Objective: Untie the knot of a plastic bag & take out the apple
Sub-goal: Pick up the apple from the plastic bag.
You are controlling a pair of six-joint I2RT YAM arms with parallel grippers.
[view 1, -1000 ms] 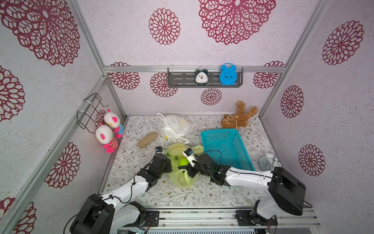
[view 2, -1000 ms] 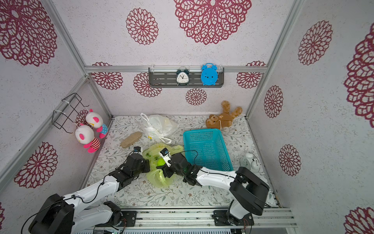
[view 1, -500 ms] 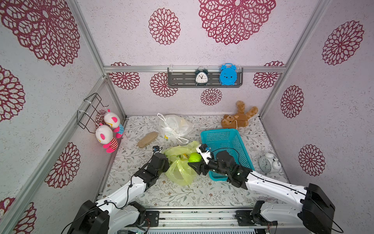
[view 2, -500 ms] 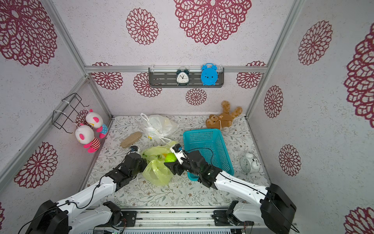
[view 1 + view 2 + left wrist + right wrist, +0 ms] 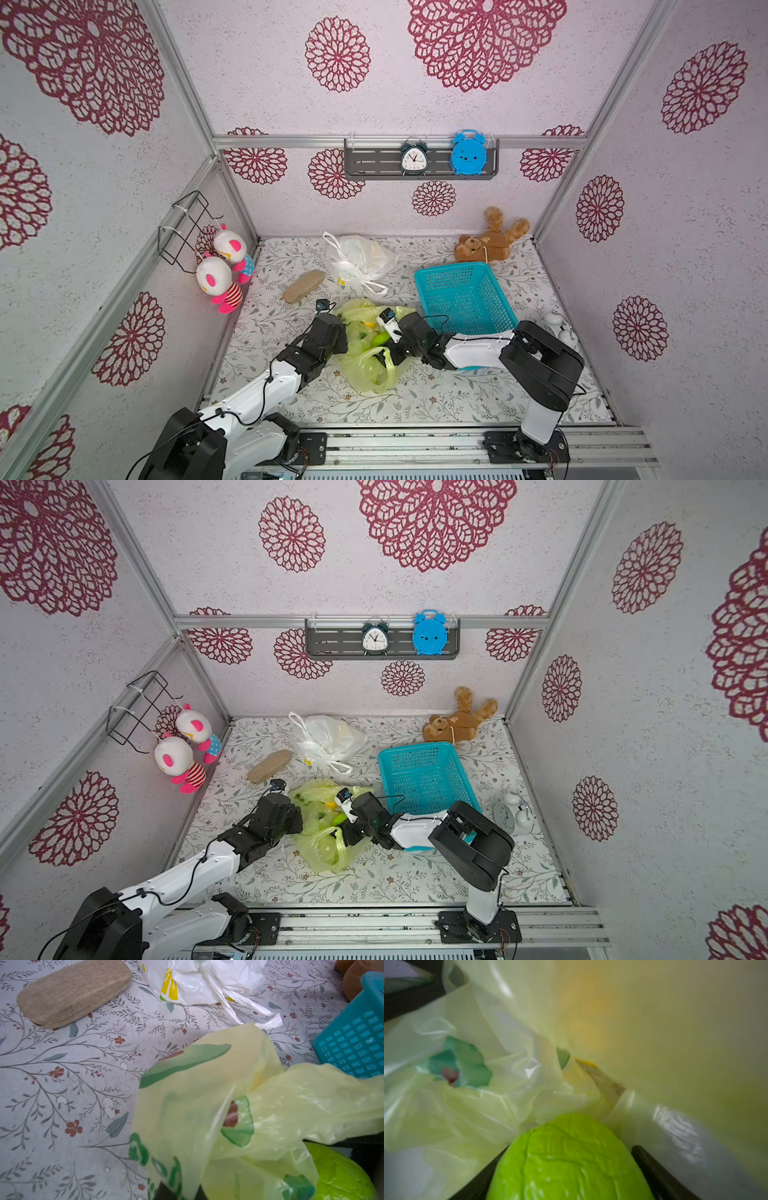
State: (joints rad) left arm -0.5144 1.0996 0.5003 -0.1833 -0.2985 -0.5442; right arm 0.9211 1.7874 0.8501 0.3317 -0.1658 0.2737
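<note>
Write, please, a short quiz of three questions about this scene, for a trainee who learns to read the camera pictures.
1. True or false: the left gripper is shut on the yellow-green bag.
2. Fill in: between the fingers of the right gripper sits a green ____.
3. What colour is the basket next to the bag?

Key: 1 true; 2 apple; 3 blue.

Right wrist view cut off apple (image 5: 569,1159) at its edge; bag (image 5: 477,1109) behind apple was blurred. Unclear whether right gripper (image 5: 570,1147) touched apple. Bag hid left gripper (image 5: 348,341) tips.
</note>
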